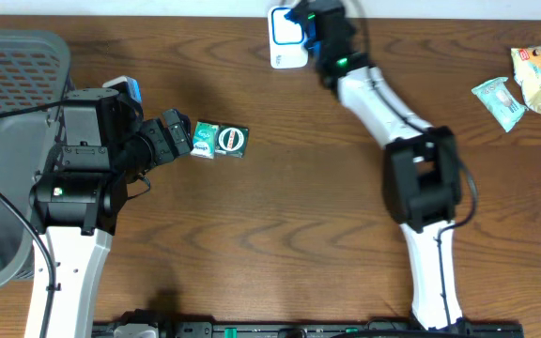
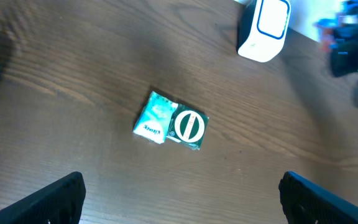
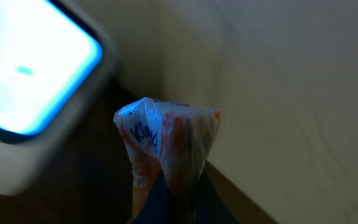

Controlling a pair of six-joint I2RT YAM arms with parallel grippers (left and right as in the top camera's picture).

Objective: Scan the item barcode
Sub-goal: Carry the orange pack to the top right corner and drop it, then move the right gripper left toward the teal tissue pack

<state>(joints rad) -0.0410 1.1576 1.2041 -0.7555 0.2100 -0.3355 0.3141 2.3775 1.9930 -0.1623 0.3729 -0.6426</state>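
Our right tool [image 3: 169, 196] is clamped tight on a crinkly orange-and-white packet [image 3: 166, 134], just beside the scanner [image 3: 30, 81], whose screen glows blue-white, with a pale wall [image 3: 291, 74] behind. Our left tool [image 2: 182, 202] gapes wide, holding nothing, above the dark wood-grain worktop [image 2: 73, 62]. Two touching green packs [image 2: 166, 121] lie just ahead of it.

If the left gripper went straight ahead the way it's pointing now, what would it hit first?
Most likely the light green packet, just ahead of the open left gripper, with the dark green packet touching its far side. Its height above the table is unclear.
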